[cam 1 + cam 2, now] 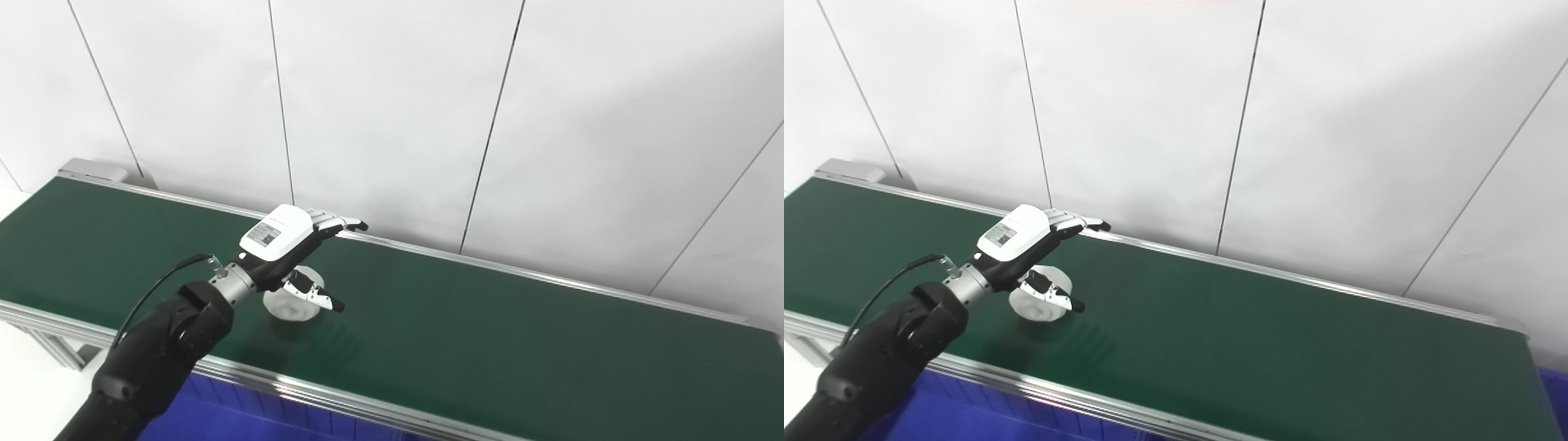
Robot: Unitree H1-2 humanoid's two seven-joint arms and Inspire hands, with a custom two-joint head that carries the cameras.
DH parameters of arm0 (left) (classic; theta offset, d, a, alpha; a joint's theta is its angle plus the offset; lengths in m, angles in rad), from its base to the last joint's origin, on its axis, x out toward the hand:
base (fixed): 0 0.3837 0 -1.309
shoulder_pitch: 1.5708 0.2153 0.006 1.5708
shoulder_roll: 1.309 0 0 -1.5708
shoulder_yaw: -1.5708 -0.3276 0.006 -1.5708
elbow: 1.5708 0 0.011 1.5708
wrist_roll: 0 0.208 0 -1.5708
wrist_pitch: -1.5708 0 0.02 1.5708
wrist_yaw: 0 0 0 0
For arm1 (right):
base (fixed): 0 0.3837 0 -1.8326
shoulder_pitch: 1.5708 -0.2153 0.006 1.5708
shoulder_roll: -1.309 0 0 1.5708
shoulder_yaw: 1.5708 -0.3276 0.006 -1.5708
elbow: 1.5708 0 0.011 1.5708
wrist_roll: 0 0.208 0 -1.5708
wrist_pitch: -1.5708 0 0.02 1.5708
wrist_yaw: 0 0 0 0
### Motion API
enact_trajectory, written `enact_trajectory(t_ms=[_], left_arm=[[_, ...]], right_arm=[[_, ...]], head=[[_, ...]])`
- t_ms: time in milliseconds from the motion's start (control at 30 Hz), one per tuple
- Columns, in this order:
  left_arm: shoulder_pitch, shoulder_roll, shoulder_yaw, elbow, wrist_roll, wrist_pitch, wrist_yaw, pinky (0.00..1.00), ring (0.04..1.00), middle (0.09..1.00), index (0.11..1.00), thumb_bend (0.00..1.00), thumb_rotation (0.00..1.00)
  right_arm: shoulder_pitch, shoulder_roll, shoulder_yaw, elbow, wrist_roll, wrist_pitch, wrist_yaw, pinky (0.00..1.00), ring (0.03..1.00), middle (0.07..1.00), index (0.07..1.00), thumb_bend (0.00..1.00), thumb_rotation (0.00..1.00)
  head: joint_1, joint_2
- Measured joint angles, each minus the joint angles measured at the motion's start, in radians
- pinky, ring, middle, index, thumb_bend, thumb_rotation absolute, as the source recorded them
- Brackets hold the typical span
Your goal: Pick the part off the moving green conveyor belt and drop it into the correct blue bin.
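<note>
My left hand over green conveyor belt, fingers spread, thumb apart, holding nothing; white round part on belt directly beneath palm, thumb across its top; blue bin below near belt rail.

One white part, one hand, one green belt, one blue bin.

Both head cameras look down at an angle, from the near side, onto the long dark green conveyor belt with white wall panels behind. The right eye view shows the same scene shifted slightly left.
</note>
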Motion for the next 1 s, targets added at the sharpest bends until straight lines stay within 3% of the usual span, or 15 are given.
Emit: enact_trajectory(t_ms=[200,333,500,600,667,833,900,1000], left_arm=[[-0.041,0.003,-0.051,0.137,0.037,0.001,0.03,0.78,0.807,0.802,0.822,0.88,0.35],[-0.057,0.003,-0.082,0.163,0.038,0.012,0.018,0.83,0.837,0.828,0.789,0.86,0.43],[-0.069,0.01,-0.139,0.159,-0.002,0.059,-0.166,0.8,0.821,0.809,0.777,0.86,0.49],[-0.071,0.011,-0.151,0.144,-0.003,0.076,-0.2,0.78,0.814,0.808,0.769,0.87,0.42],[-0.071,0.008,-0.161,0.148,0.03,0.093,-0.161,0.77,0.814,0.802,0.763,0.84,0.34],[-0.059,-0.017,-0.183,0.212,0.123,0.127,0.049,0.72,0.747,0.732,0.699,0.79,0.27],[-0.058,-0.028,-0.188,0.217,0.132,0.142,0.083,0.7,0.719,0.707,0.674,0.79,0.26],[-0.058,-0.039,-0.199,0.204,0.147,0.166,0.094,0.59,0.611,0.614,0.583,0.8,0.15]], right_arm=[[0.002,0.001,-0.002,-0.001,0.0,0.0,0.002,1.0,0.981,1.0,1.0,0.85,1.0],[0.003,0.001,-0.002,-0.003,0.0,0.0,0.002,0.99,0.972,1.0,1.0,0.82,1.0],[0.005,0.001,-0.002,-0.009,-0.001,0.0,0.001,0.97,0.963,1.0,1.0,0.82,1.0],[0.006,0.001,-0.002,-0.01,-0.002,0.0,0.001,0.95,0.954,1.0,1.0,0.82,1.0],[0.007,0.001,-0.002,-0.01,-0.002,0.0,0.002,0.94,0.947,0.997,1.0,0.81,1.0],[0.011,0.001,-0.003,-0.012,-0.001,0.0,0.002,0.95,0.944,0.992,1.0,0.82,1.0],[0.014,0.002,-0.004,-0.014,0.001,0.0,0.003,0.95,0.943,0.992,1.0,0.81,1.0],[0.015,0.002,-0.005,-0.016,0.001,0.0,0.005,0.95,0.944,0.993,1.0,0.8,1.0]], head=[[-0.008,0.006],[-0.011,0.012],[-0.018,0.015],[-0.02,0.017],[-0.023,0.018],[-0.025,0.021],[-0.025,0.023],[-0.026,0.026]])
